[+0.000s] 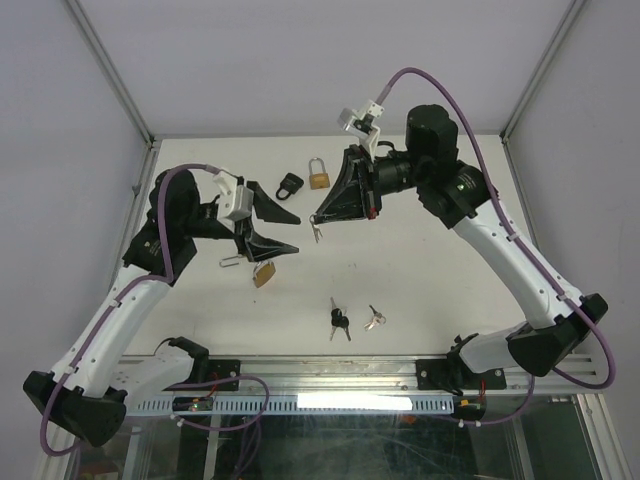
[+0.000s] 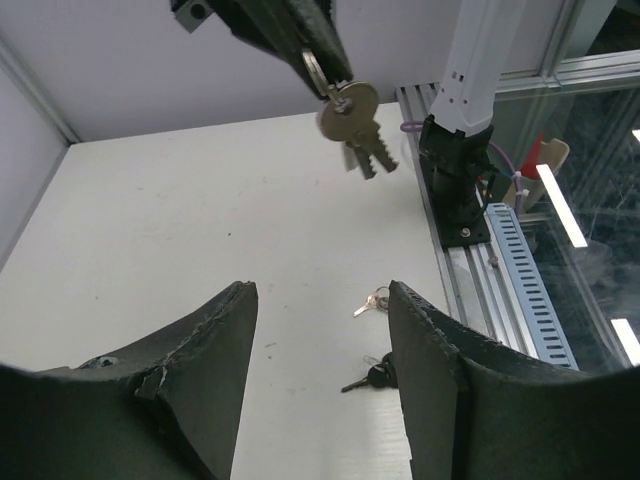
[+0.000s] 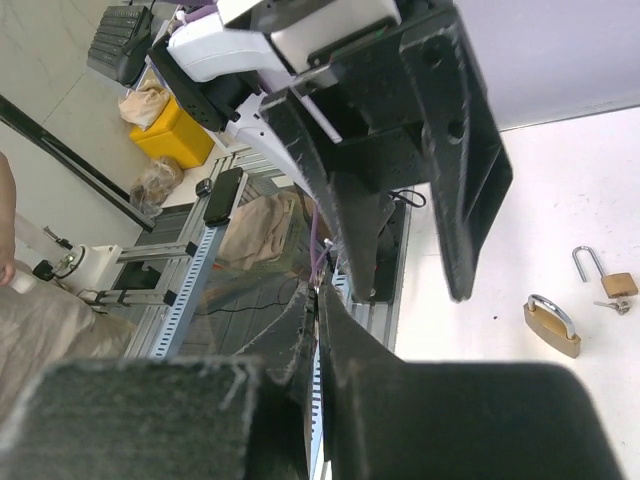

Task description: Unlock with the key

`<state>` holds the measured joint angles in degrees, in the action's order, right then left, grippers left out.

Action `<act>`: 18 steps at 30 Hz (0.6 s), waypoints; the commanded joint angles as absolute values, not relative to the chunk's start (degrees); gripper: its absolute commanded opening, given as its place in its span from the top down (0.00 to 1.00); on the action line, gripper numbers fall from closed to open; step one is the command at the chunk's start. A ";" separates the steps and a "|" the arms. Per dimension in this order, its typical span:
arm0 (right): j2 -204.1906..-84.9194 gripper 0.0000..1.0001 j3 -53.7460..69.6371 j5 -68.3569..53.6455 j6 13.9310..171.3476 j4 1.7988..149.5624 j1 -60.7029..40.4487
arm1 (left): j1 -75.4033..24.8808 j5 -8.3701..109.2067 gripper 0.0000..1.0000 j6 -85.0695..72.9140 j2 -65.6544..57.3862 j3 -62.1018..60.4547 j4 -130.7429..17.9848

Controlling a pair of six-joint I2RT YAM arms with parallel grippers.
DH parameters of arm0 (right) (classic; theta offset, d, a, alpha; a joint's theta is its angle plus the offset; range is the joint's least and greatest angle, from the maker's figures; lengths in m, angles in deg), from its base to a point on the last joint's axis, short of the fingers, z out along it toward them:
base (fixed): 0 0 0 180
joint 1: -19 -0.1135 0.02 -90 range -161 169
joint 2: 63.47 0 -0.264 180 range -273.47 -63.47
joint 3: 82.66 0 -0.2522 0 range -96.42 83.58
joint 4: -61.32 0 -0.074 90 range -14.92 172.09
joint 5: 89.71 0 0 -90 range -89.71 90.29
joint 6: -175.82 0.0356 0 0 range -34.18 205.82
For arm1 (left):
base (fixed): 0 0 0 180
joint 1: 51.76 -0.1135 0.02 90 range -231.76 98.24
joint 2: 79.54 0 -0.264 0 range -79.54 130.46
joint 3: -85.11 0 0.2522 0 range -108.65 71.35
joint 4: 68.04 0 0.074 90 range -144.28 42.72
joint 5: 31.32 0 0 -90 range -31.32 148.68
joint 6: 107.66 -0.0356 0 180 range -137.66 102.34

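My right gripper (image 1: 316, 217) hangs in the air over the middle of the table, shut on a silver key bunch (image 1: 316, 235). In the left wrist view its fingertips (image 2: 322, 55) pinch the key ring and the keys (image 2: 352, 115) dangle below. In the right wrist view my right gripper (image 3: 322, 290) is shut and the keys are hidden. My left gripper (image 1: 296, 235) is open and empty, its tips just left of the keys; it also shows in the left wrist view (image 2: 320, 290). A brass padlock (image 1: 264, 274) lies on the table under my left gripper and also shows in the right wrist view (image 3: 552, 325).
A brass padlock (image 1: 317, 176) and a black padlock (image 1: 289, 185) lie at the back middle. Black-headed keys (image 1: 340, 320) and silver keys (image 1: 375, 318) lie near the front edge. Another brass padlock with a raised shackle (image 3: 605, 275) lies beside the first one.
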<state>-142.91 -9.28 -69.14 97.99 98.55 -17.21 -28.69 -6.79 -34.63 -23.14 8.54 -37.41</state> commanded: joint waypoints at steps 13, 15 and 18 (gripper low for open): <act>-139.77 1.00 -6.47 -67.49 105.71 84.43 -15.94 | -22.62 0.92 0.65 -21.50 -22.91 13.09 -60.34; -139.61 1.00 -6.11 -67.38 105.85 84.02 -15.81 | -22.04 0.98 0.64 -21.61 -22.56 12.83 -60.64; -139.29 1.00 -5.70 -66.58 105.79 83.80 -15.35 | -21.31 1.33 0.67 -21.97 -22.46 12.63 -60.80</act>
<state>-142.17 -5.63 -67.83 104.74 87.53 -16.00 -22.48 0.42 -22.65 -22.48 13.22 -57.08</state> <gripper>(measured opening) 0.006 0.346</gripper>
